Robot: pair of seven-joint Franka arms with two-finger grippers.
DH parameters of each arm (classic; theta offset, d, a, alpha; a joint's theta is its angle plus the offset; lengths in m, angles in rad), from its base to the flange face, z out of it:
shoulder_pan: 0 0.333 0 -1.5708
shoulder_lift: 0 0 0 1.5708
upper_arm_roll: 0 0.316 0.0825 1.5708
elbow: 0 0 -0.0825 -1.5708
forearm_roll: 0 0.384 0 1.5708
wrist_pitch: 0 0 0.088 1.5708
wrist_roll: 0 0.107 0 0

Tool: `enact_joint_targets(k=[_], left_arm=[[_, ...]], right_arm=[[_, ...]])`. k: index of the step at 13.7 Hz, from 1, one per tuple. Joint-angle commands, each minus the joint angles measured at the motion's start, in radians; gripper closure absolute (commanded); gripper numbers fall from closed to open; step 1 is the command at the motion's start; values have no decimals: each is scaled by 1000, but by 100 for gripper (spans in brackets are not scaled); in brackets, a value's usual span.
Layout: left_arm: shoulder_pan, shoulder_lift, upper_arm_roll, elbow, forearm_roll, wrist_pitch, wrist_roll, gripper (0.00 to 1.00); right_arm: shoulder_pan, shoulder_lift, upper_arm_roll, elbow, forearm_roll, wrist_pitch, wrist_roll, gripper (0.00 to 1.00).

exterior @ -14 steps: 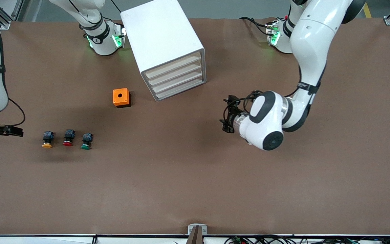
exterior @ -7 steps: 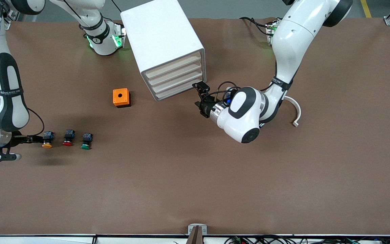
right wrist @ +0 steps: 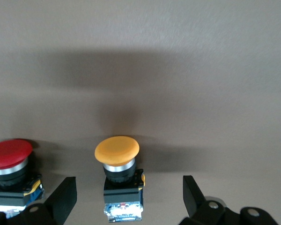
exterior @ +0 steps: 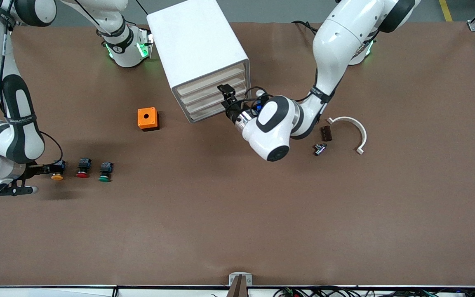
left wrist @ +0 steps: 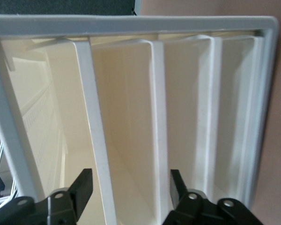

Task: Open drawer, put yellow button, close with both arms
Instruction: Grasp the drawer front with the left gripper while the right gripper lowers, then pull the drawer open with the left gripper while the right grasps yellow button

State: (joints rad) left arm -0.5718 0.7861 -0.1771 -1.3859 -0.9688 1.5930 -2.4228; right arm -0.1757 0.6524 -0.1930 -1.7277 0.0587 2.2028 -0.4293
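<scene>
The white cabinet (exterior: 198,49) stands near the robots' bases, and its uppermost drawer (exterior: 210,79) is shut. My left gripper (exterior: 227,95) is up against the drawer fronts. In the left wrist view it (left wrist: 129,187) is open, its fingers (left wrist: 82,187) apart with two white drawer edges between them; I cannot tell which drawer they straddle. The yellow button (exterior: 57,172) sits on the table toward the right arm's end. My right gripper (exterior: 44,168) is low at the table and open (right wrist: 129,197), one finger on each side of the button's black body (right wrist: 123,197) without touching it.
A red button (exterior: 83,167) and a green button (exterior: 105,171) stand in a row beside the yellow one. An orange box (exterior: 147,118) with a hole sits near the cabinet. A white curved piece (exterior: 351,128), a small brown part (exterior: 325,133) and a metal part (exterior: 319,148) lie toward the left arm's end.
The left arm has swung from over the open table to the cabinet's drawer fronts. The right gripper has come down from above until its fingers flank the yellow button.
</scene>
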Motion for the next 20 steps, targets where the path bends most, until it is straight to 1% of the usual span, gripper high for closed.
enact_joint_targets(k=[1, 2, 5, 6, 7, 9, 10, 11, 14, 15, 16, 17, 18, 19, 20], left_arm=[[-17, 15, 5, 13, -48, -42, -18, 42], [-19, 21, 5, 13, -59, -57, -18, 42], [-17, 21, 5, 14, -62, -83, -18, 42], [-19, 21, 5, 14, -62, -84, -18, 42], [-19, 21, 5, 14, -62, -84, -18, 42], [-22, 21, 5, 14, -62, -84, -18, 44], [-32, 22, 5, 14, -62, -84, -15, 55], [-34, 24, 5, 14, -62, -84, -15, 58], [-34, 22, 5, 14, -73, -84, -15, 59], [-34, 24, 5, 14, -83, -84, -13, 62], [-34, 24, 5, 14, -87, -84, -13, 70], [-34, 24, 5, 14, -96, -84, -13, 81], [-33, 25, 7, 14, -99, -84, -13, 89], [-30, 28, 7, 14, -97, -84, -12, 96], [-25, 31, 7, 14, -94, -84, -12, 100]], right_arm=[[-19, -20, 15, -56, 42, 17, -26, 0], [-21, -20, 15, -62, 58, 18, -26, 0], [-22, -17, 14, -64, 58, 34, -26, 0], [-27, -17, 14, -64, 58, 34, -26, 10], [-27, -17, 14, -64, 58, 34, -26, 25], [-27, -16, 12, -64, 58, 37, -26, 47], [-28, -16, 14, -64, 58, 38, -26, 55], [-27, -16, 12, -64, 58, 40, -26, 61], [-28, -16, 14, -64, 58, 37, -26, 76], [-27, -17, 14, -64, 58, 32, -26, 77], [-25, -20, 12, -63, 58, 28, -25, 77], [-24, -29, 14, -62, 58, 22, -25, 77], [-21, -42, 12, -61, 58, -7, -23, 77], [-16, -66, 12, -53, 58, -64, -13, 76], [-11, -92, 12, -49, 58, -112, -8, 76]])
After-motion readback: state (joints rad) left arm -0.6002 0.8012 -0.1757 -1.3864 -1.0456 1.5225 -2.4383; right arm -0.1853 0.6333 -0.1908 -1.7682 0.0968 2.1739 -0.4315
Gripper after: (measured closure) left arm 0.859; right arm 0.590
